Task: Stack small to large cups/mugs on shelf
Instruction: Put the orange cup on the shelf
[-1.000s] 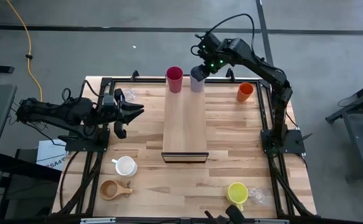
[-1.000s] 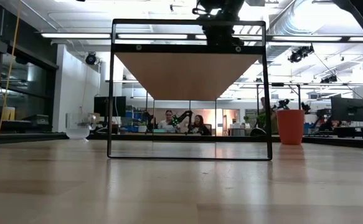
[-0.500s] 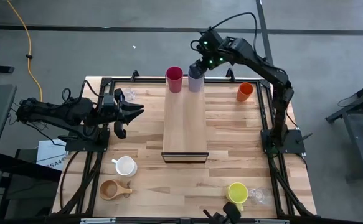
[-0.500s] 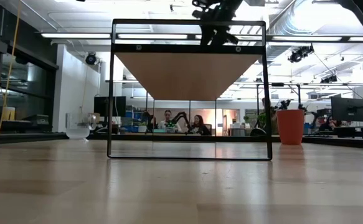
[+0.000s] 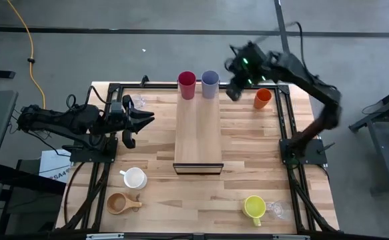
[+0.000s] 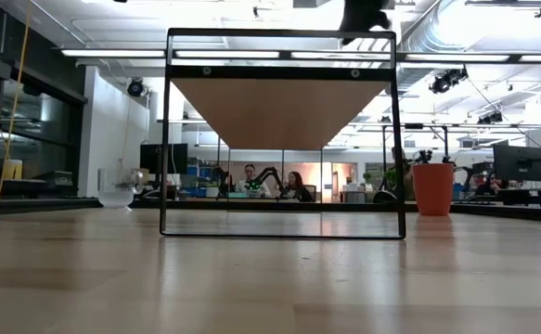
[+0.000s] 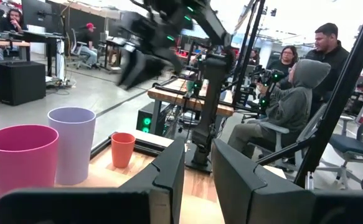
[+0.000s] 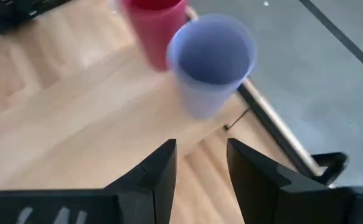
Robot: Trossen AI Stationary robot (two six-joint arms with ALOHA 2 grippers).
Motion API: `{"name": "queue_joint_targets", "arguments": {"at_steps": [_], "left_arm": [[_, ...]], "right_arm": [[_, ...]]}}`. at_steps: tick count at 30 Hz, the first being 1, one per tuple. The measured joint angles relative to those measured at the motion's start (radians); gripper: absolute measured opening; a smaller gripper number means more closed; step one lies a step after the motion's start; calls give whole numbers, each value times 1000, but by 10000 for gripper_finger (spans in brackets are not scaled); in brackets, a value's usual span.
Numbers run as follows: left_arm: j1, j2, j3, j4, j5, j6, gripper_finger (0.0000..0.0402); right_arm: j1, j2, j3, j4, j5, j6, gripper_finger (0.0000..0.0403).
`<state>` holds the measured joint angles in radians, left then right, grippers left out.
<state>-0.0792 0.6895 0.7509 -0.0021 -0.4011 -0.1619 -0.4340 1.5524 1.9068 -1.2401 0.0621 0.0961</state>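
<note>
Two tumblers, red (image 5: 187, 85) and lavender (image 5: 210, 84), stand at the shelf's (image 5: 198, 133) 12 o'clock end, six cups left on the table; right gripper (image 5: 235, 90) hangs empty with fingers apart, near the orange tumbler (image 5: 263, 98), and left gripper (image 5: 135, 123) is parked at 9 o'clock, fingers apart.

Even, bright overhead light is filling the scene, with ceiling strip lights (image 6: 279, 54) glowing in the low view and casting only soft shadows. The right arm (image 5: 294, 70) is smearing with motion blur from above, and the lavender-blue tumbler (image 8: 211, 62) is showing soft and blurred in the right wrist view.
</note>
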Motion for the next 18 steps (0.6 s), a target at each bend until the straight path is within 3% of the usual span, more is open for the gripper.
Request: {"name": "queue_joint_targets", "arguments": {"at_steps": [5, 9, 13, 18], "left_arm": [[0, 0, 0, -1, 0, 0, 69], [0, 0, 0, -13, 22, 0, 69], [0, 0, 0, -23, 32, 0, 69], [0, 0, 0, -24, 32, 0, 69]], "right_arm": [[111, -304, -423, 252, 0, 94, 134], [182, -535, -707, 497, -83, 199, 134], [246, -700, -936, 799, -143, 218, 134], [294, -811, -1118, 1046, -144, 108, 134]]}}
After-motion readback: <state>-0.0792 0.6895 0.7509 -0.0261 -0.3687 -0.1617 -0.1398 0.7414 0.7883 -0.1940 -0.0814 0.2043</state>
